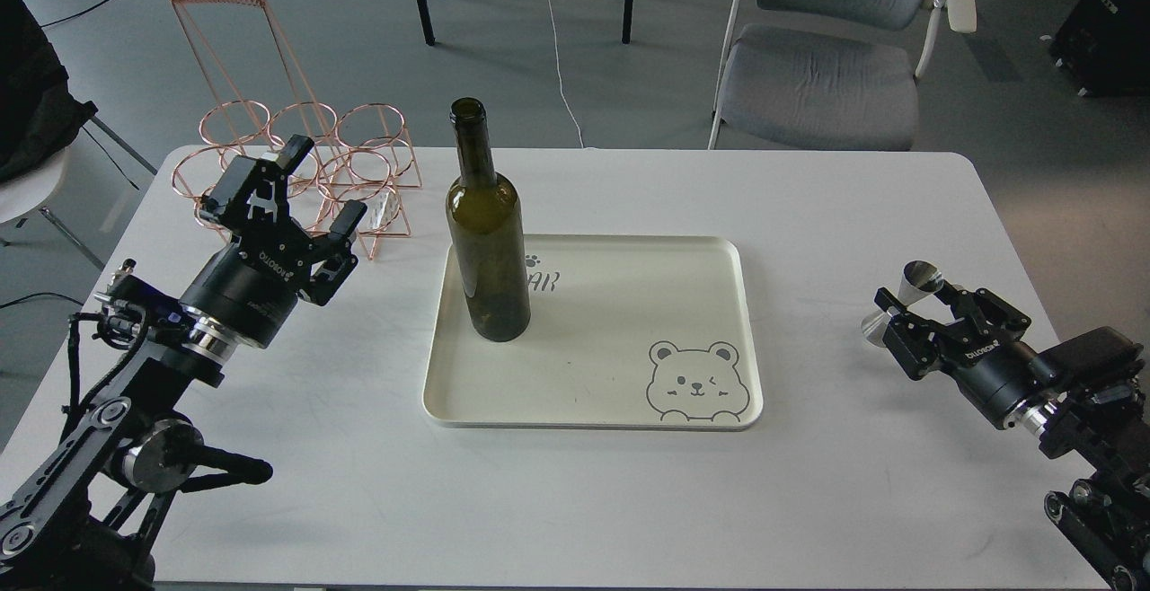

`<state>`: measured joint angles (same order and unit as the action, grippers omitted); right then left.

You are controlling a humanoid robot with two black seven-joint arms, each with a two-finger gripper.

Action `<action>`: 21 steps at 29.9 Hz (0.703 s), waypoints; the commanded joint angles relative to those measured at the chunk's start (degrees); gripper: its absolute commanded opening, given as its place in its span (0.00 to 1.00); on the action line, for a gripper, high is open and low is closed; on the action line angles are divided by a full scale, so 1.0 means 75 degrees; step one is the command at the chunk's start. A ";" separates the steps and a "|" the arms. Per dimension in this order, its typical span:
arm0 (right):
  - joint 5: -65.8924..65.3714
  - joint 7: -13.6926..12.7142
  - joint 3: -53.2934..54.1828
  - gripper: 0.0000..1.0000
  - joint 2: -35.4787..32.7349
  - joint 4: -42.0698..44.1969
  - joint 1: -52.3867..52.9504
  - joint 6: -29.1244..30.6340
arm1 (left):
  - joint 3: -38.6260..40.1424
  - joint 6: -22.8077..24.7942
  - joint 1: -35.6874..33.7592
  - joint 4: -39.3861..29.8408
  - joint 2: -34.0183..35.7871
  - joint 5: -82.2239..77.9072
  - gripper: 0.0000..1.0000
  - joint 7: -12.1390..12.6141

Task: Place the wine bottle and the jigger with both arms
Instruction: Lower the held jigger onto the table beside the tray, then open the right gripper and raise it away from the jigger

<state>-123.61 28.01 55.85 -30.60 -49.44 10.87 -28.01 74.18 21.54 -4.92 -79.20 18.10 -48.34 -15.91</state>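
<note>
The wine bottle stands upright on the left part of the cream tray. My left gripper is open and empty, a little left of the bottle and just in front of the copper wire rack. My right gripper is at the table's right side, shut on the waist of the silver jigger. The jigger is upright, with its lower cone on the tabletop, well to the right of the tray.
A copper wire bottle rack stands at the back left of the white table. The tray has a bear drawing at its front right. A grey chair and table legs stand behind the table.
</note>
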 commanded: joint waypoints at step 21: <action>0.5814 -0.0001 -0.0474 0.97 -0.2998 -0.5688 -0.1755 0.1964 | 0.0000 -0.0036 -0.0036 0.0001 0.0036 0.0000 0.98 0.0011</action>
<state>-88.46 27.99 52.52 -52.79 -86.82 -4.19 -15.73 74.10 21.28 -5.18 -79.19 18.23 -48.34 -15.82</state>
